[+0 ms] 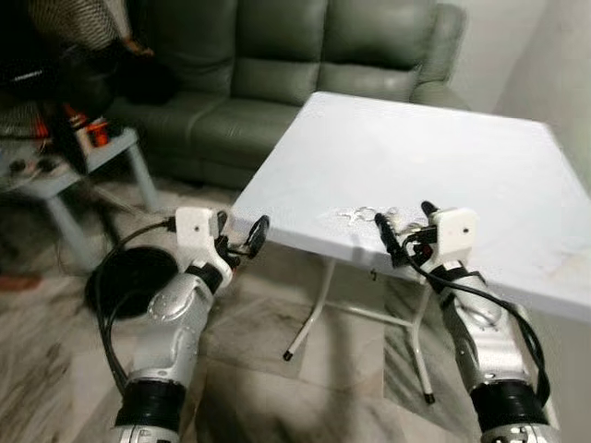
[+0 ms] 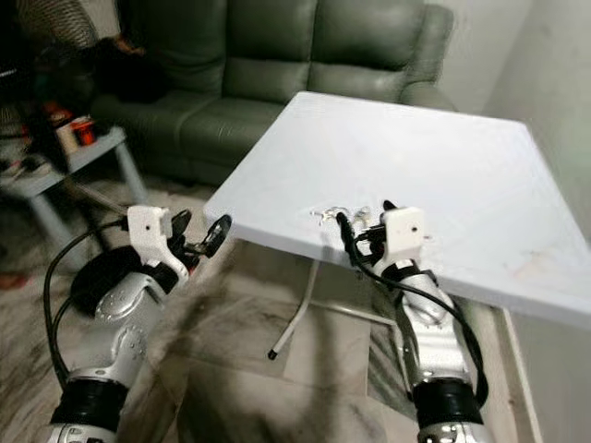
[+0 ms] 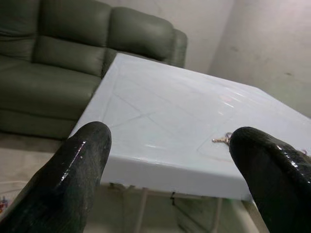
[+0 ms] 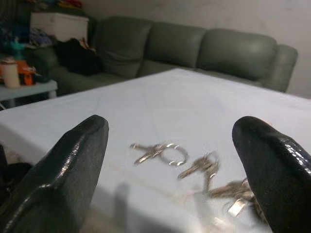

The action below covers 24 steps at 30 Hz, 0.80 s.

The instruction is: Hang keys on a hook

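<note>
Keys [image 4: 199,170] lie flat on the white bench [image 1: 397,138], near its front edge, straight ahead of the right tool [image 1: 404,226] and slightly below its fingertips. Right tool: fingers spread wide, nothing between them, hovering at the bench edge with the bunch framed in the gap. Not touching yet, as far as I can judge.

The bunch is loose: two keys on a thin ring [image 4: 160,151] lie furthest from the tool, more keys and rings fan out closer in, toward the right finger. The long axis of the spread runs roughly across the tool's opening, not along it. Close-in part is blurred, can't count keys.

Left tool [image 1: 242,237]: also spread and empty, off the bench's near-left corner, above the top. The keys are well off to its right. Right arm is clearly nearer, so it should take the pick.

Materials: the keys are thin, flat, shiny metal, likely to slide on the smooth glossy benchtop. A flat-lying bunch is hard to pinch, so a ring or a raised key is probably the better target. Bench has thin folding metal legs [image 1: 309,318] and may wobble if pressed.

A small dark hook seems to hang under the bench's front edge. Grey-green leather sofa [image 1: 305,65] sits beyond the bench.
</note>
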### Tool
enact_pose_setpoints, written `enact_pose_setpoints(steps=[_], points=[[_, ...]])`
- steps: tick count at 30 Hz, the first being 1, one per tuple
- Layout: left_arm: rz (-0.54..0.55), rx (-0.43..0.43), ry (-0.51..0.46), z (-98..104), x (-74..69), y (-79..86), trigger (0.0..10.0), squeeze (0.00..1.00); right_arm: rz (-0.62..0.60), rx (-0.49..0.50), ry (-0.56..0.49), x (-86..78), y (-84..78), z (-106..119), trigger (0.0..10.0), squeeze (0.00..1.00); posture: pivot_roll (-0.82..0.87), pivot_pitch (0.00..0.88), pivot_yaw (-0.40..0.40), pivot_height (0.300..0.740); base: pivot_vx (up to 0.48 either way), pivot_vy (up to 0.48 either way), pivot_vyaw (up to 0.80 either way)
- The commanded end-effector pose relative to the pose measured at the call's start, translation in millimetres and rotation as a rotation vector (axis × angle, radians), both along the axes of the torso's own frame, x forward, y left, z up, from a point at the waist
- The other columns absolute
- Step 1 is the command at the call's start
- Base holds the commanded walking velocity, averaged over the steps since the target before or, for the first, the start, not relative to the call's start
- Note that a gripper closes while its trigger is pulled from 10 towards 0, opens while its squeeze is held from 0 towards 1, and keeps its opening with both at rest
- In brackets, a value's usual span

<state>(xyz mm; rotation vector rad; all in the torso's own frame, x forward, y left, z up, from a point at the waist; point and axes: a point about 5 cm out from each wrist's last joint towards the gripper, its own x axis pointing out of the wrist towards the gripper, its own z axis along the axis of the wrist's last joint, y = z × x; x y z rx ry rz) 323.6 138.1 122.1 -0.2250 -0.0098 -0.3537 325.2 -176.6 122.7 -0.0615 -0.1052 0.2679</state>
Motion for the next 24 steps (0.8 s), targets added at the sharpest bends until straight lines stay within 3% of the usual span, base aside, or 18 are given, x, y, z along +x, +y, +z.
enact_pose_setpoints(steps=[1,21,24], points=[[0.020,0.012,-0.013,3.5,1.7,7.0,10.0,0.00,0.023,-0.003,-0.028,2.7,5.2,8.1,10.0,0.00,-0.05,0.000,-0.025,0.740,0.000,0.000,0.00],[0.022,-0.007,-0.018,3.4,2.8,7.6,10.0,0.00,0.057,0.005,-0.026,-0.9,5.7,7.1,10.0,0.00,-0.05,0.000,-0.027,0.740,0.000,0.000,0.00],[0.020,-0.006,-0.013,2.6,3.1,7.3,10.0,0.00,0.063,0.011,-0.026,-1.0,6.3,7.0,10.0,0.00,-0.05,0.000,-0.029,0.740,0.274,0.000,0.00]])
